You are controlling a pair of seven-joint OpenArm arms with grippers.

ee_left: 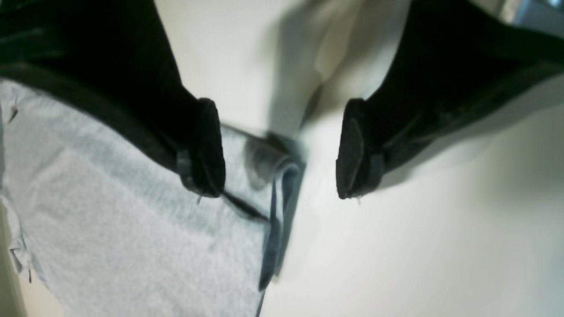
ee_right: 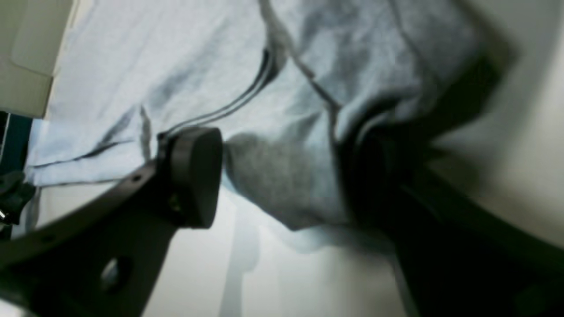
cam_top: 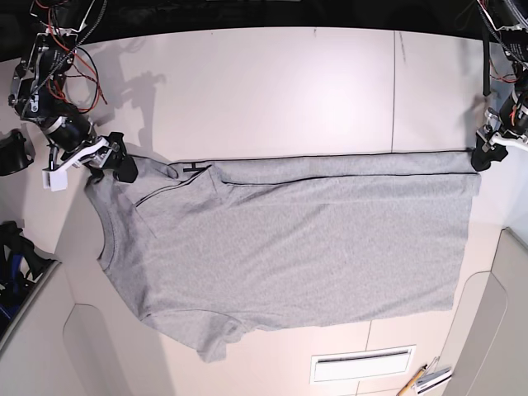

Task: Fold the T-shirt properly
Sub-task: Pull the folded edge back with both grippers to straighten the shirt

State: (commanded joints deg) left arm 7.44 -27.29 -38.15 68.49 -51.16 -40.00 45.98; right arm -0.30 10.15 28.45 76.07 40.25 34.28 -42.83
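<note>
Across the table (cam_top: 313, 91), the shirt (cam_top: 313, 247) is lying spread, its collar-and-sleeve end toward the right gripper (cam_top: 117, 161) and its hem end toward the left gripper (cam_top: 485, 150); a narrow doubled band is running along the far long edge, with creases gathering near the right gripper.

Left fingers are standing open, a hem corner showing between and beyond them in the wrist view; right fingers are also standing apart, a bunched fold (ee_right: 291, 176) lying between them, close to the farther finger; neither pair is visibly pinching.

Step in hand, as judged: both arms are setting up to take the far edge at its two ends for a lengthwise fold; good practice is probably calling for centring each corner, catching every layer of the band, closing both sides before lifting, then drawing lightly apart so the edge is staying straight; the right side is needing more care, since its bunched cloth could be slipping or carrying a wrinkle into the fold; the near sleeve (cam_top: 216, 330) is likely needing tucking later.

Containers: none is showing clearly, so no contents are being logged; a white strip (cam_top: 363, 365) and pens (cam_top: 412, 379) are lying by the near edge.
</note>
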